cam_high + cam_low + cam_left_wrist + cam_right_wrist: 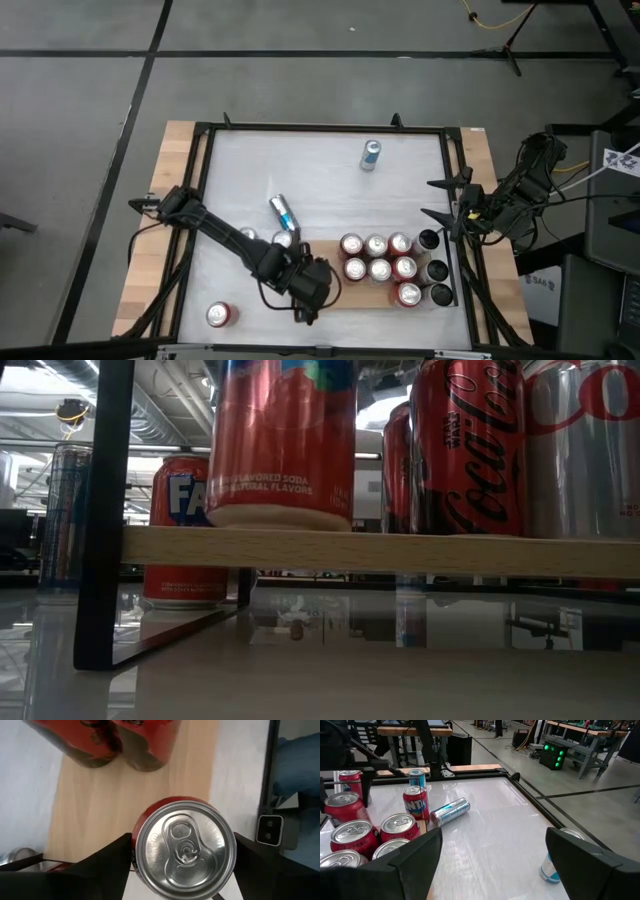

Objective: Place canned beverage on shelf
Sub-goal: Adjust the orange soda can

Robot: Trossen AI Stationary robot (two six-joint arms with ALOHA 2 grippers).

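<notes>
My left jaws point(182, 865) pinch a red aluminium beverage can point(184, 851) upright at the left end of the flat light-brown wooden shelf point(345, 293), which stands raised above the white worktop point(320, 170). Red and silver cans point(377, 258) stand on the shelf's right half. My right jaws point(492, 855) wait spread, beyond the shelf's right end.

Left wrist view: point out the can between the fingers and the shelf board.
can point(185, 851), left wrist view, on its silver lid by the pull tab.
shelf point(130, 795), left wrist view, on bare wood ahead of the can.
</notes>
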